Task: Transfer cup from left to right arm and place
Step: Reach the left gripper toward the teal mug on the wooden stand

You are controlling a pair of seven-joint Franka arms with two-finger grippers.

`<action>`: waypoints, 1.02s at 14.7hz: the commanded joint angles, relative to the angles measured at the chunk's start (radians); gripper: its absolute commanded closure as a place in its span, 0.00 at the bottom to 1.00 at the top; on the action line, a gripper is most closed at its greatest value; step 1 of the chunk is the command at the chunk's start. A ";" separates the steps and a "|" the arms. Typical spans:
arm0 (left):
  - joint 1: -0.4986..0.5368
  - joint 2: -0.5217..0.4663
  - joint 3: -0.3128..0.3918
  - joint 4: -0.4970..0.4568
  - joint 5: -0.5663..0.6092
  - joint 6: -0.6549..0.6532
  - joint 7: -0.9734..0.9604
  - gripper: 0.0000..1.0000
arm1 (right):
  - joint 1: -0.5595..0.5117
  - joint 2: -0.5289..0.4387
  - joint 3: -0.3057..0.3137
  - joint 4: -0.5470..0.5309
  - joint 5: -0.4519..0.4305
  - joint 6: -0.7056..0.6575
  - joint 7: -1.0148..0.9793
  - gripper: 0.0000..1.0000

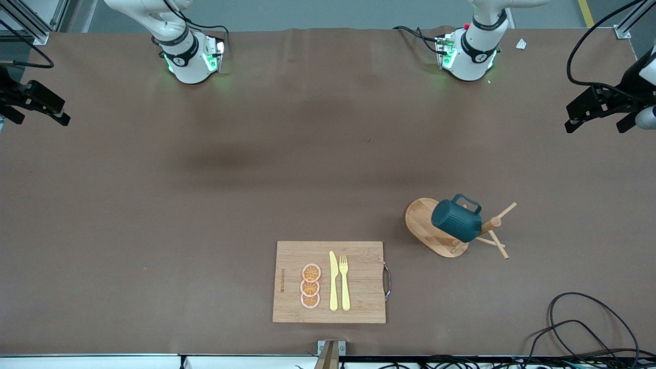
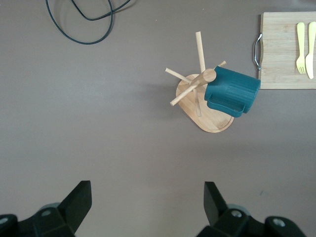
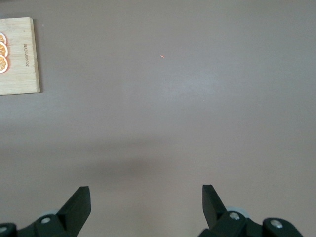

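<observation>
Brown table (image 1: 205,205): ribbed teal cup (image 1: 456,220) hangs tilted on wooden peg rack (image 1: 441,233) nr left arm's end. Left gripper (image 2: 145,210) & right gripper (image 3: 145,210) both wide, up over bare tabletop.

The left gripper (image 2: 145,205) hangs high over bare brown table (image 2: 98,133), its two dark fingers (image 2: 79,200) spread wide with nothing between them. At about one o'clock from the gripper, the teal cup (image 2: 232,91) hangs tilted on a wooden peg rack (image 2: 200,94) with an oval base. A bamboo cutting board (image 2: 284,54) at two o'clock carries a yellow fork (image 2: 300,47) and knife (image 2: 311,47). A black cable (image 2: 86,22) loops at eleven o'clock.
</observation>
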 commanded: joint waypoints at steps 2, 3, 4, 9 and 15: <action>-0.009 -0.005 0.005 -0.010 0.017 0.015 0.001 0.00 | -0.012 0.009 0.006 0.014 -0.005 -0.025 0.009 0.00; -0.013 0.000 0.004 -0.009 0.025 0.017 0.001 0.00 | -0.010 0.009 0.007 0.014 -0.005 -0.025 0.009 0.00; -0.019 0.011 0.001 -0.009 0.025 0.015 -0.005 0.00 | -0.010 0.010 0.007 0.014 -0.005 -0.023 0.006 0.00; -0.021 0.054 -0.027 -0.013 -0.053 0.055 -0.245 0.00 | -0.015 0.016 0.007 0.016 0.012 -0.014 -0.005 0.00; -0.020 0.127 -0.027 -0.022 -0.214 0.167 -0.735 0.00 | -0.015 0.021 0.007 0.016 0.014 -0.014 -0.005 0.00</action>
